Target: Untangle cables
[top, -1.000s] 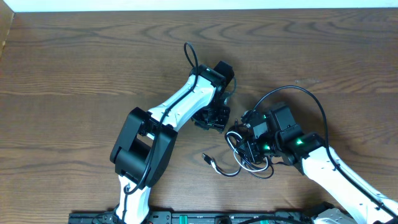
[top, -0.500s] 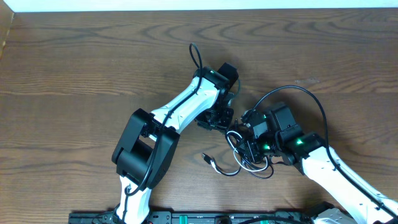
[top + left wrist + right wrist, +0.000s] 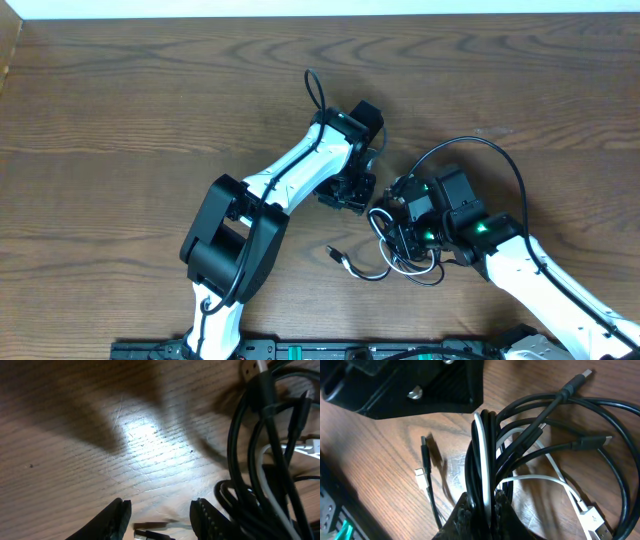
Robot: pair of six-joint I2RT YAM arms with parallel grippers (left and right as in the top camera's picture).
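A wooden table [image 3: 150,100] was seen from above, with two white and black robot arms reaching toward its middle. The cables [image 3: 398,255] lay in a tangle right of centre, on the near half of the table, and the right arm's own long black cable [image 3: 508,160] arched out to the far right.

The right gripper [image 3: 483,510] was clamped on the tangle, its two fingers pressed together around a tight bunch of black cords and one strand of the white cable [image 3: 479,455]. Other loops fanned out to the right of the bunch, ending in small plugs. Two loose plug ends, one black [image 3: 423,444] and one white [image 3: 421,474], rested on the wood left of it.

The left gripper [image 3: 160,517] hung low over bare wood just left of the tangle, with its fingers apart and nothing held between them.
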